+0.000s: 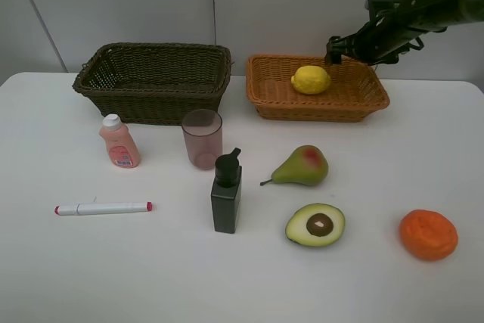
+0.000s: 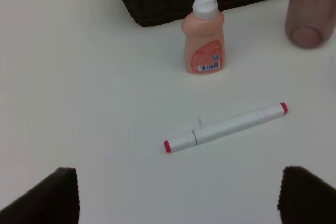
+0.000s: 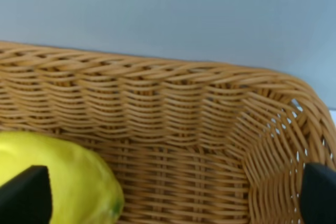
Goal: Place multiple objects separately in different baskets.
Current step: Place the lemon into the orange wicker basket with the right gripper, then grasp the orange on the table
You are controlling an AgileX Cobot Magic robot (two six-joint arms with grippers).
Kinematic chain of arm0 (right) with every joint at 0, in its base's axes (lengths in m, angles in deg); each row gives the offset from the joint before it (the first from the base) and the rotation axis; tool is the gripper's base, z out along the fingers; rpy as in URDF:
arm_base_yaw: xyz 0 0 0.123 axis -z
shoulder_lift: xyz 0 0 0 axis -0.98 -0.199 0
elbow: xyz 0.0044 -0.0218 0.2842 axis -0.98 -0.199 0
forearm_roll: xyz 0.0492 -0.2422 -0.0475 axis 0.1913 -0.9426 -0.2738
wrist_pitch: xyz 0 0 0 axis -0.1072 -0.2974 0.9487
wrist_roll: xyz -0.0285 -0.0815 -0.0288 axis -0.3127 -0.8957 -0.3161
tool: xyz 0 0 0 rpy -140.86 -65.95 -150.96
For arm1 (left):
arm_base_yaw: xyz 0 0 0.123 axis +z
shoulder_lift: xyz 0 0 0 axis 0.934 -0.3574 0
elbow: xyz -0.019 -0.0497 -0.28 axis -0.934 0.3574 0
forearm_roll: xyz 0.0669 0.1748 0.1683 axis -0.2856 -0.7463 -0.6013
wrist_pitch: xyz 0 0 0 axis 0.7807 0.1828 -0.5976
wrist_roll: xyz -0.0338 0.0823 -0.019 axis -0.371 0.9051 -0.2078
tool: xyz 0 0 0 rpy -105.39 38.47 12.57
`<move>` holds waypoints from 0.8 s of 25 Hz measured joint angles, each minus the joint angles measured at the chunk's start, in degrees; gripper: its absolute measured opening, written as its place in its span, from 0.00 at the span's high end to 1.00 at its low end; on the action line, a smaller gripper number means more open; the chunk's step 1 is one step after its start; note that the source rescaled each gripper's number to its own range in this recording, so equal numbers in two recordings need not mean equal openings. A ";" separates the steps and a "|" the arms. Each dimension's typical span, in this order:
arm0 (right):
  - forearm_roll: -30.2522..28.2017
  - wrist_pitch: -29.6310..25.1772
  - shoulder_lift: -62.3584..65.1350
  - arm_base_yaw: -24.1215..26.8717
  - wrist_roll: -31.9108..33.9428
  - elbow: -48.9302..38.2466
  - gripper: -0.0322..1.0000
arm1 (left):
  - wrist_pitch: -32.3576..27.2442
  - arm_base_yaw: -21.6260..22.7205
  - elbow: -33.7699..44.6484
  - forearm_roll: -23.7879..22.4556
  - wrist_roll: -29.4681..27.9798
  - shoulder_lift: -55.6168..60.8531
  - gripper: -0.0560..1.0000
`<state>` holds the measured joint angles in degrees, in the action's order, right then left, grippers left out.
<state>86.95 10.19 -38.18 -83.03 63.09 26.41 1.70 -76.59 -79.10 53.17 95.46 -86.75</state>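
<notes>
The toy lemon (image 1: 311, 79) lay in the orange-tan basket (image 1: 318, 109), near its left half and clear of any grip. The right pincer (image 1: 333, 51) hovered over the basket's back rim with its jaws spread wide and nothing between them, so the lemon's placing looked finished.

The red-blushed pear (image 1: 302, 166), the avocado half (image 1: 315, 225) and the orange (image 1: 428, 234) sat on the white table (image 1: 363, 285), apparently due for the same basket. The next move likely called for lifting the right arm clear of the wicker and reaching for the pear, the nearest.

The dark basket (image 1: 151, 92) held nothing visible. In front of it stood the peach-pink bottle (image 2: 203, 40), the pinkish cup (image 1: 202, 138) and the dark pump bottle (image 1: 227, 194). The marker (image 2: 226, 127) lay flat. The left pincer (image 2: 178, 195) hung short of the marker, jaws wide apart.

The bottle's orange label showed a barcode; its print was too small to read.
</notes>
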 joint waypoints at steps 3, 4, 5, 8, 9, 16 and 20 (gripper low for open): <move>0.00 -0.87 0.00 0.00 0.05 0.00 0.00 | 0.00 0.00 0.00 0.00 0.00 0.00 0.00; 0.05 -1.07 0.00 0.00 0.05 0.00 0.00 | 0.00 0.00 0.00 0.00 0.00 0.00 0.00; 0.45 -1.59 0.00 0.00 0.13 0.00 0.00 | 0.00 0.00 0.00 0.00 0.00 0.00 0.00; 1.91 -5.22 0.00 0.06 0.18 0.00 0.00 | 0.00 0.00 0.00 0.00 0.00 0.00 0.00; 1.97 -6.53 0.00 0.06 0.18 0.00 0.00 | 0.00 0.00 0.00 0.00 0.00 0.00 0.00; 2.11 -13.19 4.22 0.06 0.26 0.00 0.00 | 0.00 0.00 0.00 0.00 0.00 0.00 0.00; 2.11 -19.17 8.94 0.06 1.32 0.00 0.00 | 0.00 0.00 0.00 0.00 0.00 0.00 0.00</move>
<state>89.07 -8.98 -29.24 -82.98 64.41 26.41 1.70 -76.59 -79.10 53.17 95.46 -86.75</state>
